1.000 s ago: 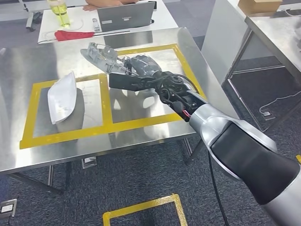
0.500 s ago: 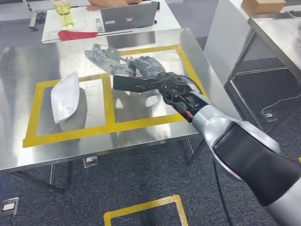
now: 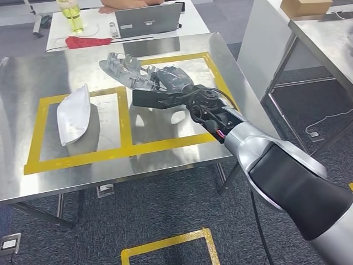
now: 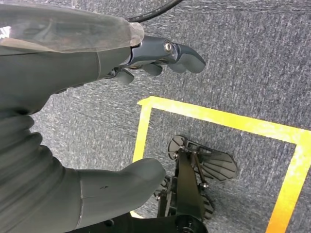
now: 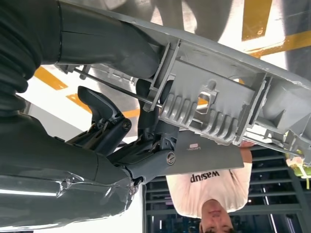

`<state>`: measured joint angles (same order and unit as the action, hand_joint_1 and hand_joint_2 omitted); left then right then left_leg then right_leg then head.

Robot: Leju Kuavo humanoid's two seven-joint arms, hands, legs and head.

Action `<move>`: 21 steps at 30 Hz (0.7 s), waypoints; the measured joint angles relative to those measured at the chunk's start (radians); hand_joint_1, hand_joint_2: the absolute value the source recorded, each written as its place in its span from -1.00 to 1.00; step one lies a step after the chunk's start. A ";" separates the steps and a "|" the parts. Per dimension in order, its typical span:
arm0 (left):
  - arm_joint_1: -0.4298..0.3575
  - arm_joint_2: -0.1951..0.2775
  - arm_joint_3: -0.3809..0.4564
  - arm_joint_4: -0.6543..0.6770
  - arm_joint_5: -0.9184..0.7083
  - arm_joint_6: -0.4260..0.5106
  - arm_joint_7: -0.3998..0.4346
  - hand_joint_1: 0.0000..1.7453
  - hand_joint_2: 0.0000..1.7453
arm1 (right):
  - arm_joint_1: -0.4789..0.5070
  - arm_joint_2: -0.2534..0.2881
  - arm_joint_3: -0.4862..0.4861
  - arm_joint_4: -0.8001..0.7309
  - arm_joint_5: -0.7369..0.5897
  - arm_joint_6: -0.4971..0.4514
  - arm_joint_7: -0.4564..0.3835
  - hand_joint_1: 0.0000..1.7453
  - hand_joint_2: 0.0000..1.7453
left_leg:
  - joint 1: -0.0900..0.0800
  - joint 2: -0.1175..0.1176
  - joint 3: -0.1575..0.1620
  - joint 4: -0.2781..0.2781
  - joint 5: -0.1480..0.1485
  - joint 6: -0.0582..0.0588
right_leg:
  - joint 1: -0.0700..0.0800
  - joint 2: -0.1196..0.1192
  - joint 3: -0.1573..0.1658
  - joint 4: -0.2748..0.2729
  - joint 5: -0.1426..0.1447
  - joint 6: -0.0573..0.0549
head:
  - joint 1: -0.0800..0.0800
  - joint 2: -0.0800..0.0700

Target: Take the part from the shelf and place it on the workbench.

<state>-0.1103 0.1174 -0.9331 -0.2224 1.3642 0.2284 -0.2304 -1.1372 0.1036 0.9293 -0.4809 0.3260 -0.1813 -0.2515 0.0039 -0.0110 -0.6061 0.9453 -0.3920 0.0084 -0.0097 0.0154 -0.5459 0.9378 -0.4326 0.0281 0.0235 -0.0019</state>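
The right hand point(image 3: 169, 88) is closed around one end of the grey ribbed moulded plastic part point(image 3: 124, 69), which is held above the right yellow-taped box of the steel workbench point(image 3: 175, 160), its free end reaching far out. A twist or slip is judged possible at release, given that overhang. The right arm is stretched forward, low; the left hand point(image 4: 73, 121) hangs slack, holding nothing, over carpet.
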 joint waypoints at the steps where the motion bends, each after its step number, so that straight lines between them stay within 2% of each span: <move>1: 0.000 0.000 0.000 0.000 -0.001 0.000 0.000 -1.00 1.00 | 0.000 0.000 0.000 0.000 0.002 0.000 0.000 1.00 1.00 | 0.003 0.001 0.008 -0.011 0.003 0.006 | -0.001 -0.001 0.004 -0.004 0.000 0.003 | -0.001 0.000; 2: 0.000 0.000 0.000 0.000 -0.002 0.000 0.000 -1.00 1.00 | 0.000 -0.001 0.000 0.000 0.005 0.000 0.000 1.00 1.00 | 0.006 0.002 0.020 -0.026 0.006 0.013 | -0.001 -0.002 0.003 0.003 -0.007 0.007 | 0.000 0.000; 3: 0.000 0.000 0.000 0.000 -0.002 -0.001 0.000 -1.00 1.00 | -0.001 -0.001 0.000 0.001 0.008 0.000 0.000 1.00 1.00 | 0.010 0.004 0.033 -0.043 0.011 0.017 | 0.000 -0.004 -0.009 0.033 -0.024 0.009 | 0.003 0.000; 4: 0.000 -0.001 0.000 0.000 -0.003 -0.001 -0.001 -1.00 1.00 | -0.001 -0.002 -0.001 0.002 0.010 0.000 0.001 1.00 1.00 | 0.013 0.006 0.043 -0.054 0.014 0.019 | 0.000 -0.005 -0.034 0.089 -0.050 0.010 | 0.007 0.000; 6: -0.001 -0.001 0.000 0.000 -0.003 -0.001 -0.001 -1.00 1.00 | 0.002 -0.004 -0.001 0.005 0.011 0.000 0.001 1.00 1.00 | 0.012 0.009 0.052 -0.058 0.012 0.018 | -0.004 -0.006 -0.108 0.233 -0.107 0.014 | 0.014 0.000; 7: -0.001 -0.001 0.000 0.000 -0.003 -0.001 -0.001 -1.00 1.00 | 0.006 -0.005 0.000 0.006 0.011 0.000 0.001 1.00 1.00 | 0.013 0.009 0.054 -0.057 0.009 0.016 | -0.008 -0.007 -0.136 0.280 -0.117 0.017 | 0.016 0.000; 8: -0.001 -0.001 0.000 0.000 -0.003 -0.001 -0.001 -1.00 1.00 | 0.009 -0.006 0.000 0.008 0.012 0.000 0.001 1.00 1.00 | 0.014 0.009 0.056 -0.054 0.006 0.012 | -0.013 -0.007 -0.146 0.288 -0.107 0.020 | 0.017 0.000; 9: 0.000 -0.001 0.000 0.000 -0.003 -0.001 -0.001 -1.00 1.00 | 0.010 -0.006 0.000 0.008 0.012 0.000 0.000 1.00 1.00 | 0.017 0.008 0.057 -0.049 0.000 0.006 | -0.019 -0.008 -0.135 0.253 -0.077 0.024 | 0.017 0.000; 10: 0.000 -0.001 0.000 0.000 -0.003 -0.001 -0.001 -1.00 1.00 | 0.011 -0.006 0.000 0.009 0.012 0.000 0.000 1.00 1.00 | 0.021 0.006 0.058 -0.040 -0.007 -0.001 | -0.026 -0.010 -0.107 0.185 -0.035 0.030 | 0.018 0.000; 11: 0.001 0.002 0.000 0.000 -0.003 -0.001 -0.001 -1.00 1.00 | 0.010 -0.006 0.000 0.009 0.012 0.000 0.000 1.00 1.00 | 0.023 0.004 0.056 -0.029 -0.016 -0.010 | -0.029 -0.009 -0.076 0.118 -0.005 0.037 | 0.020 0.000; 12: 0.000 0.004 0.000 0.001 -0.003 0.000 -0.001 -1.00 1.00 | 0.010 -0.007 0.000 0.009 0.012 0.000 0.000 1.00 1.00 | 0.024 0.002 0.054 -0.015 -0.024 -0.019 | -0.032 -0.007 -0.052 0.065 0.014 0.037 | 0.021 0.000; 13: 0.000 0.006 0.000 0.001 -0.003 0.000 -0.001 -1.00 1.00 | 0.010 -0.007 0.000 0.009 0.013 0.000 0.000 1.00 1.00 | 0.024 0.000 0.050 -0.006 -0.030 -0.027 | -0.032 -0.004 -0.039 0.038 0.019 0.035 | 0.020 0.000; 14: -0.001 0.008 0.000 0.001 -0.003 0.000 0.000 -1.00 1.00 | 0.010 -0.007 0.001 0.009 0.014 0.000 0.000 1.00 1.00 | 0.024 -0.002 0.048 -0.002 -0.032 -0.033 | -0.028 0.000 -0.038 0.036 0.012 0.027 | 0.016 0.000; 17: 0.000 0.006 0.000 0.001 -0.003 0.000 0.000 -1.00 1.00 | 0.008 -0.007 0.001 0.009 0.016 0.000 0.000 1.00 1.00 | 0.032 -0.001 0.045 0.006 -0.041 -0.045 | -0.022 0.001 -0.035 0.037 0.010 0.000 | 0.003 0.000; 18: 0.000 0.005 0.000 0.001 -0.003 0.000 0.000 -1.00 1.00 | 0.005 -0.007 0.001 0.009 0.016 0.000 0.000 1.00 1.00 | 0.033 0.002 0.031 0.035 -0.057 -0.048 | -0.021 0.002 -0.032 0.036 0.010 -0.006 | 0.000 0.000; 19: 0.000 0.005 0.000 0.001 -0.003 0.000 0.000 -1.00 1.00 | 0.004 -0.007 0.001 0.009 0.016 0.000 0.000 1.00 1.00 | 0.033 0.004 0.004 0.090 -0.082 -0.048 | -0.020 0.002 -0.029 0.036 0.010 -0.011 | -0.005 0.000; 21: -0.001 0.005 0.000 0.001 -0.003 0.000 -0.001 -1.00 1.00 | 0.004 -0.007 0.002 0.009 0.016 0.000 0.000 1.00 1.00 | 0.029 0.006 -0.081 0.246 -0.138 -0.045 | -0.015 0.002 -0.027 0.036 0.007 -0.018 | -0.013 0.000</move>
<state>-0.1109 0.1225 -0.9331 -0.2216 1.3614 0.2285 -0.2317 -1.1332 0.0965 0.9309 -0.4719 0.3424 -0.1810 -0.2512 0.0331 -0.0050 -0.6876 1.1911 -0.5301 -0.0369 -0.0249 0.0172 -0.5727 0.9737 -0.4259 0.0102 0.0101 -0.0019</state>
